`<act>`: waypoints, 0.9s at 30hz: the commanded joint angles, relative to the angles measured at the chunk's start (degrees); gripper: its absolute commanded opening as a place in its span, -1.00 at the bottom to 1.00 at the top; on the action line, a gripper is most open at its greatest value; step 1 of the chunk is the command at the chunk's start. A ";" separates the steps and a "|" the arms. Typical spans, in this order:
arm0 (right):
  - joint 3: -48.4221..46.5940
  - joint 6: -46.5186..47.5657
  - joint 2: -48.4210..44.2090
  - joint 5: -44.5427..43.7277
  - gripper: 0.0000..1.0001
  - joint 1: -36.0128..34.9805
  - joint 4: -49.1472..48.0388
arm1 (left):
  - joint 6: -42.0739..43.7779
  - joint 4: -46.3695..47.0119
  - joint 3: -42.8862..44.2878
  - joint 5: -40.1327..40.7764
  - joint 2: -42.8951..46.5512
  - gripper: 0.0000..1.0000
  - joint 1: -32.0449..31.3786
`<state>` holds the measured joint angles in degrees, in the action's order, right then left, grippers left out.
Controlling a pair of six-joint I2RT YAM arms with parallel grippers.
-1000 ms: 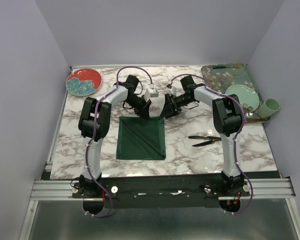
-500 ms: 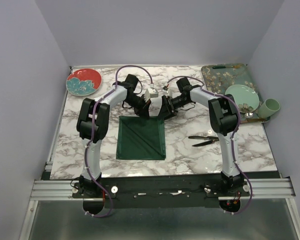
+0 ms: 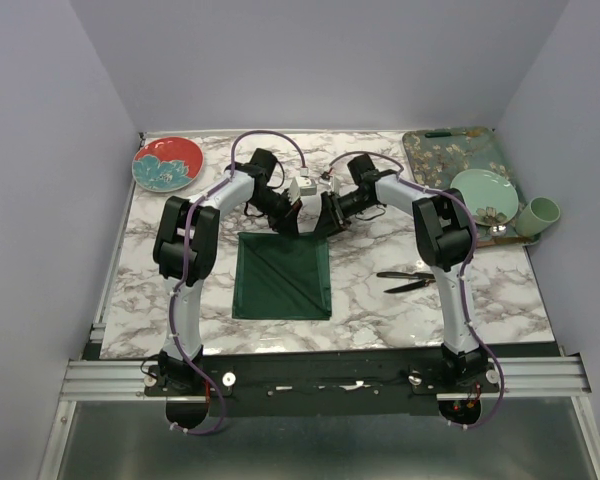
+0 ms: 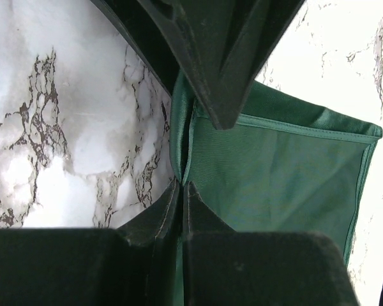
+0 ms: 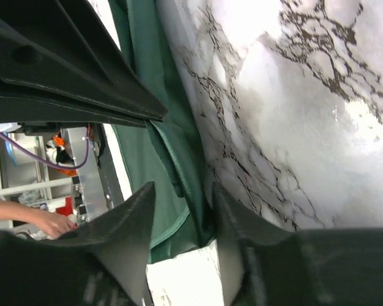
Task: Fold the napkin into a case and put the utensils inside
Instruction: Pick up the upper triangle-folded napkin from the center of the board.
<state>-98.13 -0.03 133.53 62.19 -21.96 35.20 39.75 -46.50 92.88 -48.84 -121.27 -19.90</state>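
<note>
White grey-veined marble table [image 3: 380,310], bearing: red plate [image 3: 167,163] (teal flower at centre) at far left corner; teal floral tray [image 3: 450,150] at far right, pale green plate [image 3: 483,193] on its near end; pale green cup [image 3: 541,214] upright just beside that plate.

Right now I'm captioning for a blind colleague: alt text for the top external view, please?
The left claw and right claw meet at the far edge of a dark green napkin, flat on a marble table. Two black utensils lie to its right.
</note>
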 commanded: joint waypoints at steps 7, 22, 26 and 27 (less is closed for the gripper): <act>-1.28 1.87 -0.72 -0.14 -0.98 -1.07 -1.19 | -1.77 -1.13 -0.33 -4.50 3.31 0.06 3.01; 2.50 13.04 -9.69 -5.50 -0.99 -4.23 -0.14 | 17.28 -6.59 -4.54 4.36 8.24 0.57 15.59; 3.20 15.32 -11.71 -6.21 -0.99 -4.94 0.13 | 21.50 -6.76 -6.04 5.77 8.33 0.60 15.68; 3.73 16.20 -12.24 -6.21 -0.99 -5.11 0.22 | 23.51 -6.76 -6.31 5.69 8.33 0.60 15.59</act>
<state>-96.20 11.70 124.73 57.78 -26.24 34.44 54.06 -51.75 88.20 -45.58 -115.22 -3.92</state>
